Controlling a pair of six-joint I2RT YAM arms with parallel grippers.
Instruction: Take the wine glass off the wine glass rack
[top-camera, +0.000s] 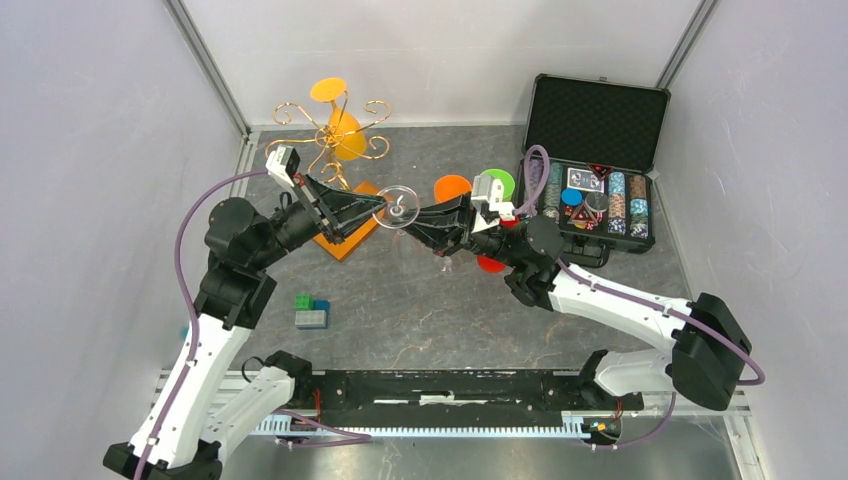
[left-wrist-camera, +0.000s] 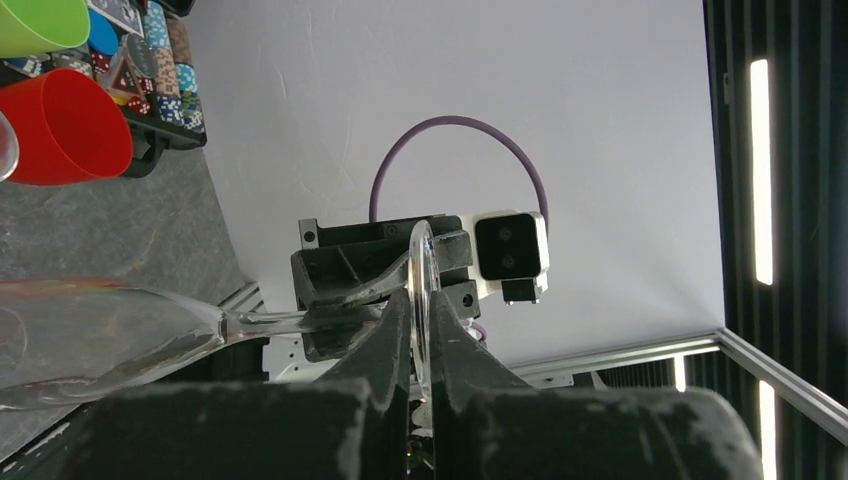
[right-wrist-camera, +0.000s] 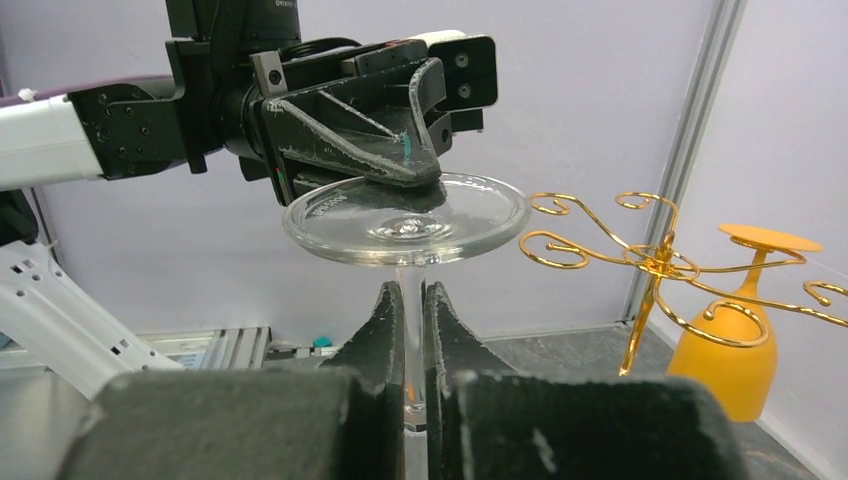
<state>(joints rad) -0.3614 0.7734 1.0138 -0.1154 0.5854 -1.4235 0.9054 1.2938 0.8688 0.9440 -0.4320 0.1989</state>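
Note:
A clear wine glass (top-camera: 397, 208) is held upside down in the air between both arms, to the right of the gold wire rack (top-camera: 330, 125). My left gripper (top-camera: 375, 212) is shut on the rim of its round foot (left-wrist-camera: 422, 262). My right gripper (top-camera: 422, 222) is shut on its stem (right-wrist-camera: 411, 290) just below the foot (right-wrist-camera: 470, 215). The bowl (left-wrist-camera: 90, 335) hangs lower. An orange wine glass (top-camera: 347, 135) still hangs on the rack, and it also shows in the right wrist view (right-wrist-camera: 735, 350) next to the rack's scroll arms (right-wrist-camera: 650, 255).
The rack's orange base (top-camera: 352, 240) lies under my left arm. An open black case of poker chips (top-camera: 600, 200) stands at the right. Orange (top-camera: 450, 187), green (top-camera: 500, 180) and red (top-camera: 490, 264) cups stand near my right wrist. Toy blocks (top-camera: 311, 312) lie front left.

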